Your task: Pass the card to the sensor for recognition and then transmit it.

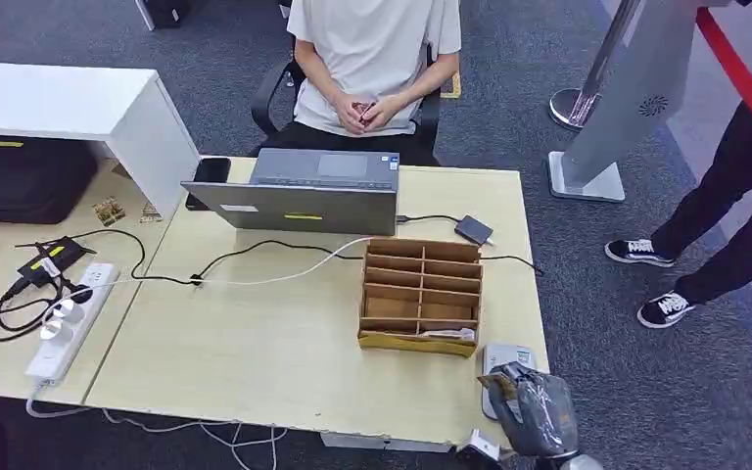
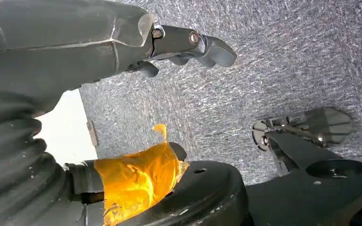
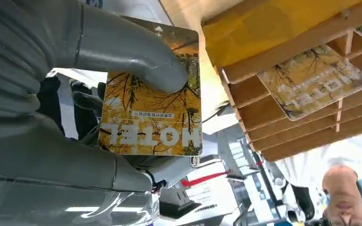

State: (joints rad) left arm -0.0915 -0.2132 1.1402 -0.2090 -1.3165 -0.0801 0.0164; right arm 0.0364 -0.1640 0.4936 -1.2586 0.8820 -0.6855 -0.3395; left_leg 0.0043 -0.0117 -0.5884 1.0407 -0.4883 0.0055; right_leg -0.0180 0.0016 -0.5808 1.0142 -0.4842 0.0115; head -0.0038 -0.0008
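We see the right robot hand (image 3: 75, 117) grasping a hotel card (image 3: 153, 110), its thick thumb (image 3: 136, 56) pressed across the printed face. In the head view this right robot hand (image 1: 534, 406) sits at the near right corner of the surface (image 1: 255, 362), over a small white sensor (image 1: 505, 358) lying flat there. Just beyond the sensor stands a wooden card rack (image 1: 419, 294) with several slots; in the right wrist view another hotel card (image 3: 313, 80) lies in one slot of the card rack (image 3: 283, 117).

Farther back on the surface sits a grey laptop (image 1: 299, 191), with black and white cables (image 1: 264, 262) trailing across to a power strip (image 1: 69, 318). A person in a white shirt (image 1: 372, 59) sits behind the laptop, hands clasped. A second person's legs (image 1: 715, 225) stand on the carpet to the right.

The left robot hand (image 2: 184, 44) hangs over grey carpet (image 2: 283, 75), fingers loose and holding nothing.
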